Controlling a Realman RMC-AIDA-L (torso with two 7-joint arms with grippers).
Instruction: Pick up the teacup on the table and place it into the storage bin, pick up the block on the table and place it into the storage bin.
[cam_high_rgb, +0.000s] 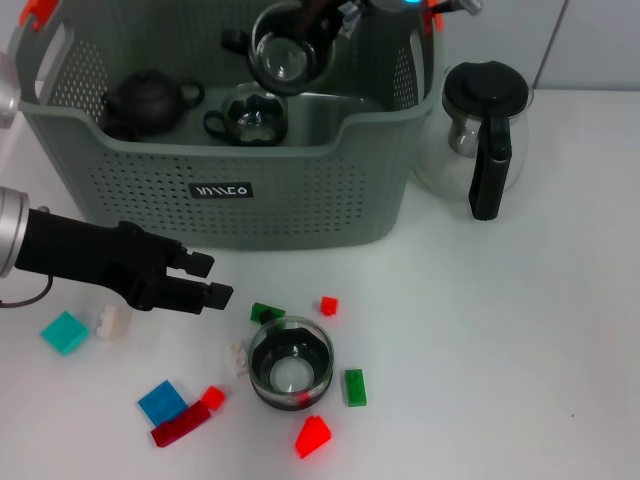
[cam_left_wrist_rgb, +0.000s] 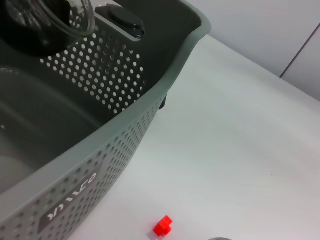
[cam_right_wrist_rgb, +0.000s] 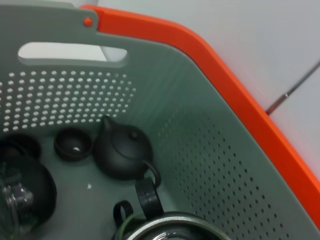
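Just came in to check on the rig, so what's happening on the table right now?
The robot is clearing the table into the grey storage bin. Its right gripper is over the bin's far side, holding a glass cup to the right of the black teapot already inside. The left gripper, open and empty, hovers low beside another glass cup and scattered blocks such as a small red block. A glass jug stands right of the bin.

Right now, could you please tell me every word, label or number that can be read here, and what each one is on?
Black label on the front wall of the grey storage bin: white lettering, a short brand-like word, too stylised and blurred to read for certain.
The same label in the left wrist view: equally unreadable.
No other text, number or sign shows on anything else.
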